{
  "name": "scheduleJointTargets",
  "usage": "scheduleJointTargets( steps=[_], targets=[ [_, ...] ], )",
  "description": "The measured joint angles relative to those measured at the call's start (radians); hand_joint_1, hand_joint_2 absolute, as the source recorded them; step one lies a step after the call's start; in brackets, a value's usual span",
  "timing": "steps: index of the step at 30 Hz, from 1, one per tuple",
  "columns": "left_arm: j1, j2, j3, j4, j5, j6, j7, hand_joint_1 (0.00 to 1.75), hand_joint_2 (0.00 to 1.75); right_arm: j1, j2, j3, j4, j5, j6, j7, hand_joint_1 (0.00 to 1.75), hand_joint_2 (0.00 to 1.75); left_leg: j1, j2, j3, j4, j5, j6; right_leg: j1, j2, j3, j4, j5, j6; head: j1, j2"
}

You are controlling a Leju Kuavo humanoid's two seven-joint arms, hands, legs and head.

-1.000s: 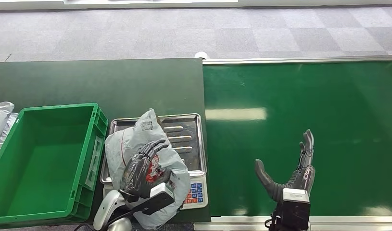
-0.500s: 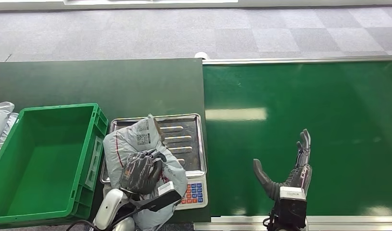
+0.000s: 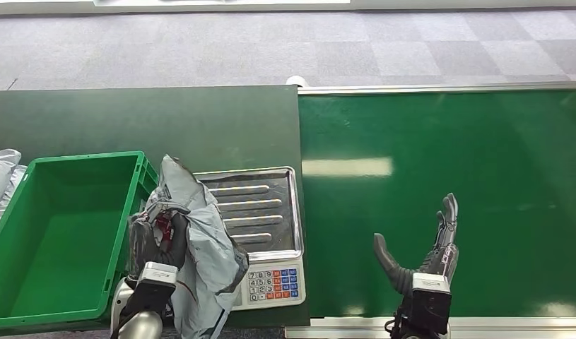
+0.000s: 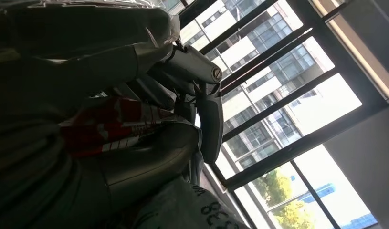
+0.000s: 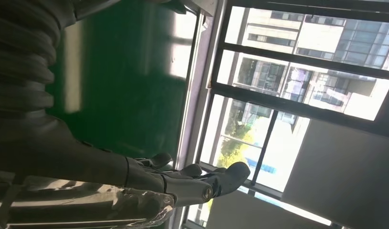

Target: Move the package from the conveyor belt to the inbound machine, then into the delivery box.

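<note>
Two steps look done: package [image 3: 200,247] off conveyor belt [image 3: 440,176], clear of inbound machine [image 3: 260,212]. Left hand [image 3: 154,240] fingers clamp package beside delivery box [image 3: 30,282]; you still drop it in. Right hand [image 3: 430,247] fingers spread, empty.

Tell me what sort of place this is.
Probably a parcel sorting station: a green conveyor belt, a weighing scale beside it, a green crate, and a grey package held by the left hand.

1. The package [image 3: 203,247] is grey plastic film, crinkled, slightly shiny.
2. The scale's tray [image 3: 260,212] is ribbed bright metal.
3. The crate [image 3: 59,233] is smooth green plastic.
4. The conveyor belt [image 3: 447,155] is glossy green, reflecting light.
5. The counter [image 3: 143,120] is matt dark green.
</note>
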Motion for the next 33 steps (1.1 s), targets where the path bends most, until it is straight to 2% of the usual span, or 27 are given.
scheduleJointTargets(
  steps=[6,12,17,22,27,33],
  targets=[
    [-0.003,0.032,0.052,-0.072,-0.018,0.099,-0.010,1.75,1.75,0.000,0.000,0.000,0.005,-0.007,-0.006,-0.001,0.00,1.75,0.000,0.000,0.000,0.000,0.000,0.000,0.000,0.000,0.000,0.000,0.000,0.000,0.000,0.000],
    [-0.011,0.056,0.088,-0.102,-0.019,0.116,-0.011,1.75,1.75,0.000,0.000,0.000,0.006,-0.010,-0.008,-0.001,0.00,1.75,0.000,0.000,0.000,0.000,0.000,0.000,0.000,0.000,0.000,0.000,0.000,0.000,0.000,0.000],
    [-0.043,0.081,0.127,-0.103,-0.018,0.182,0.010,1.75,1.75,0.000,0.000,-0.002,0.006,-0.023,-0.014,-0.002,0.00,1.75,0.000,0.000,0.000,0.000,0.000,0.000,0.000,0.000,0.000,0.000,0.000,0.000,0.000,0.000],
    [-0.195,0.156,0.251,0.012,0.086,0.138,0.062,1.75,1.75,-0.001,0.000,-0.002,0.013,-0.042,-0.015,-0.002,0.00,1.75,0.001,0.000,0.001,0.000,0.002,-0.002,0.001,0.000,0.000,0.001,0.001,-0.001,0.000,0.000],
    [-0.359,0.235,0.406,0.208,0.193,0.085,0.018,1.75,1.75,-0.014,0.000,-0.003,0.029,-0.050,-0.013,-0.002,0.00,1.75,0.003,0.002,0.001,0.000,0.003,-0.004,0.003,0.001,-0.001,0.002,0.002,-0.003,0.000,0.000],
    [-0.500,0.304,0.526,0.366,0.251,0.081,0.002,1.75,1.75,-0.030,0.000,-0.005,0.058,-0.058,-0.004,-0.002,0.00,1.75,0.003,0.003,0.000,0.000,0.003,-0.004,0.003,0.001,-0.002,0.003,0.002,-0.003,0.000,0.000]
  ],
)
